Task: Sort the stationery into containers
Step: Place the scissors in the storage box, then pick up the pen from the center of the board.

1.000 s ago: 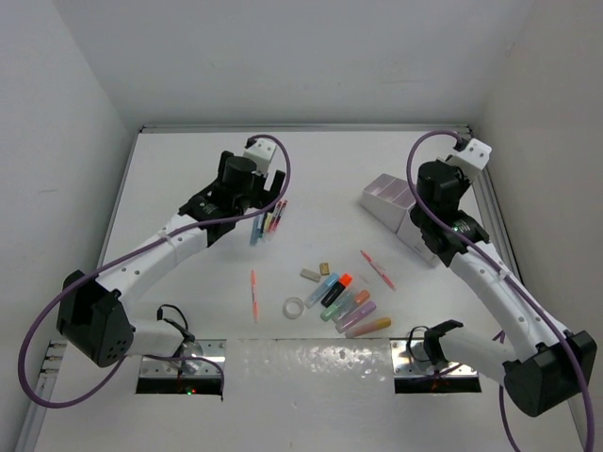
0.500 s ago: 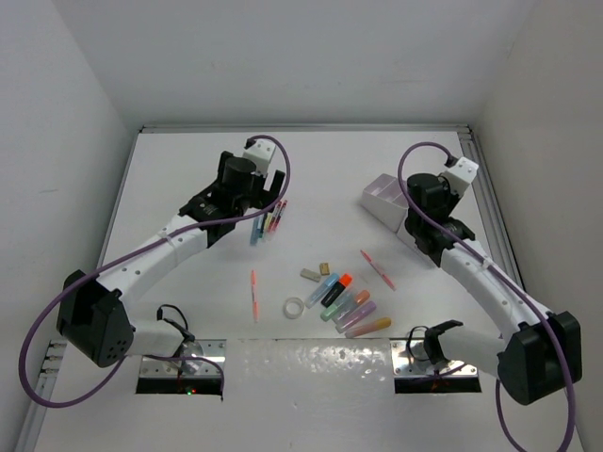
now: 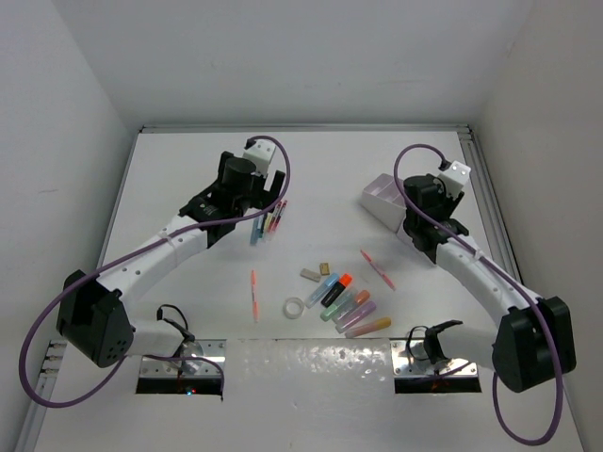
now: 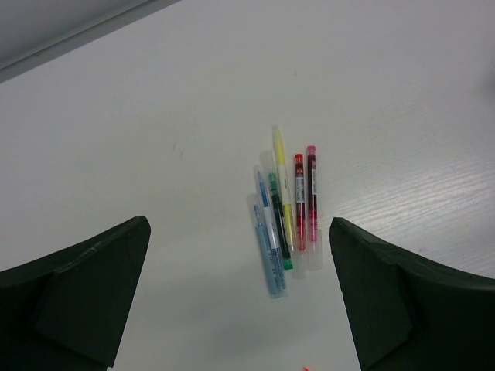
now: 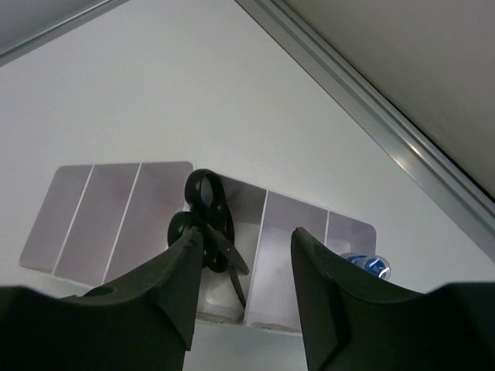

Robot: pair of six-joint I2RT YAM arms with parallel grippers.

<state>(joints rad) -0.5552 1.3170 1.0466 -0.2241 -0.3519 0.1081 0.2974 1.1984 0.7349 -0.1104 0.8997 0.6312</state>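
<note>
Right wrist — right arm [image 3: 471, 268] poised over organizer [image 5: 108, 212], jaws apart above scissors [image 5: 220, 234].

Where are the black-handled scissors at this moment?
In the right wrist view, the scissors sit inside a middle compartment of the lilac organizer, directly under the open right end effector.

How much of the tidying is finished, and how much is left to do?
Only a little is finished. Done: scissors and a small blue thing sit in the organizer. In hand: nothing. The right fingers hang open over the scissors, and the left fingers are open over a bunch of pens. Left: those pens, two loose pens, highlighters, erasers and the tape ring, all on the table.
</note>
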